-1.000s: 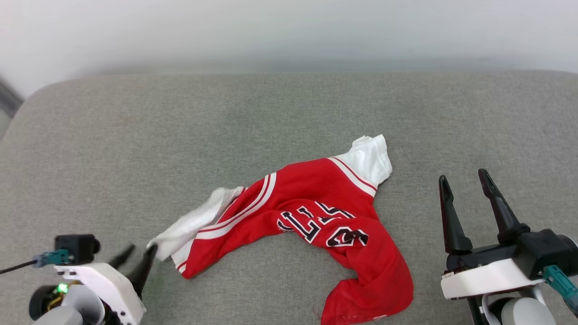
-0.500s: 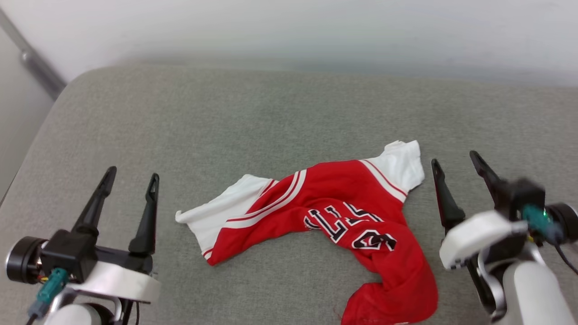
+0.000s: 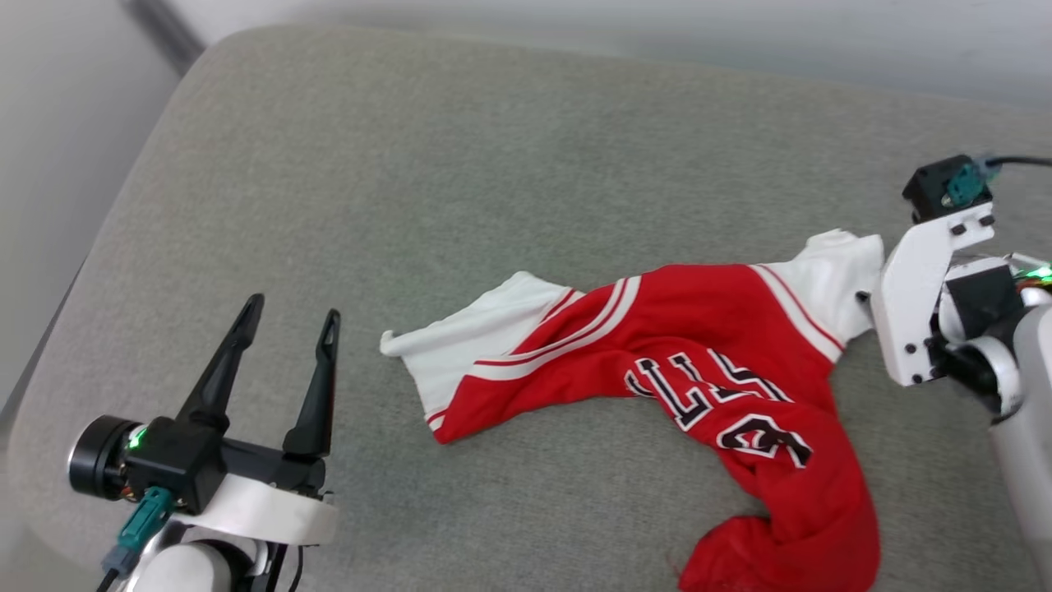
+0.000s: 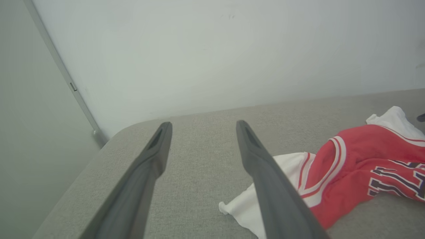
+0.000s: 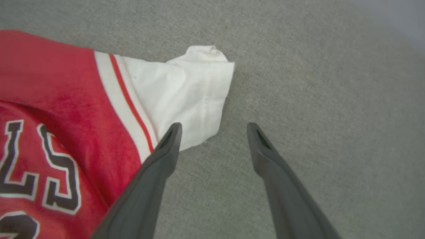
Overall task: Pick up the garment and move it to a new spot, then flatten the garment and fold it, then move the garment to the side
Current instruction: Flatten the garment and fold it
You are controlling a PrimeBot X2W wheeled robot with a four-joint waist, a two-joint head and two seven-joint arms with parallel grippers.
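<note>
Hovering spread-fingered at the white sleeve (image 5: 186, 89), the right gripper (image 5: 214, 126) should pinch the hem (image 5: 219, 99) squarely. The garment (image 3: 657, 353) lies crumpled on the grey cushion (image 3: 493, 164), the left gripper (image 3: 292, 307) equally spread near its other sleeve (image 3: 460, 345).

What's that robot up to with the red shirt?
A two-armed robot is about to handle a red shirt that lies crumpled, not yet flattened or folded, on a grey cushion. Its right jaws are open right at the edge of one white sleeve, with nothing gripped yet. Its left jaws are open too, off to the shirt's other side, touching nothing.
</note>
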